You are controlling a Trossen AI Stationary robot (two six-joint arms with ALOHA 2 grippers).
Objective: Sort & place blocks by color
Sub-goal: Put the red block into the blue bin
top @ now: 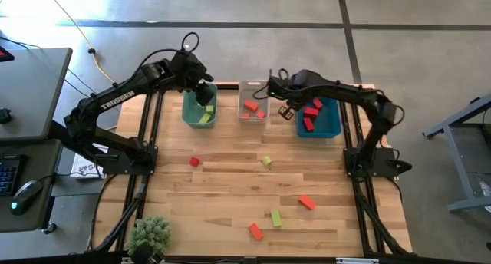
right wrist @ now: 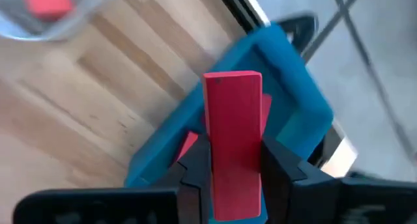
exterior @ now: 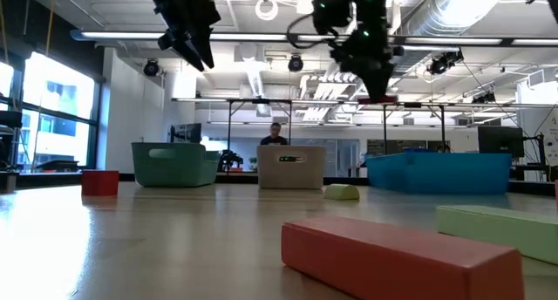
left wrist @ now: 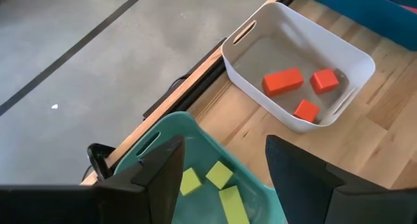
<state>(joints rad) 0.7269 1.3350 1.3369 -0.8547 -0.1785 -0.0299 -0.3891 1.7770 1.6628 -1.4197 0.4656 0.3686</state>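
Note:
My right gripper (top: 288,110) is shut on a deep red bar (right wrist: 232,113) and hangs above the blue bin (top: 318,120), over its left rim; that bin holds several deep red blocks. My left gripper (left wrist: 225,152) is open and empty above the green bin (top: 199,110), where yellow-green blocks (left wrist: 220,175) lie. Three orange-red blocks (left wrist: 283,81) lie in the white bin (top: 253,110). Loose on the table lie a deep red cube (top: 195,162), two yellow-green blocks (top: 266,162) (top: 276,217) and two orange-red blocks (top: 307,202) (top: 255,231). My right gripper pinches the deep red bar between its two fingers (right wrist: 195,172), one on each long side, at the bar's near half (right wrist: 232,159). The bar runs along the fingers and its far end (right wrist: 232,81) sticks out past them. It is lifted clear above the blue bin (right wrist: 287,68).
The three bins stand in a row along the table's far edge. A small green plant (top: 149,235) stands at the near left corner. The middle of the table is bare wood between the loose blocks. A person (exterior: 276,134) sits far behind the table.

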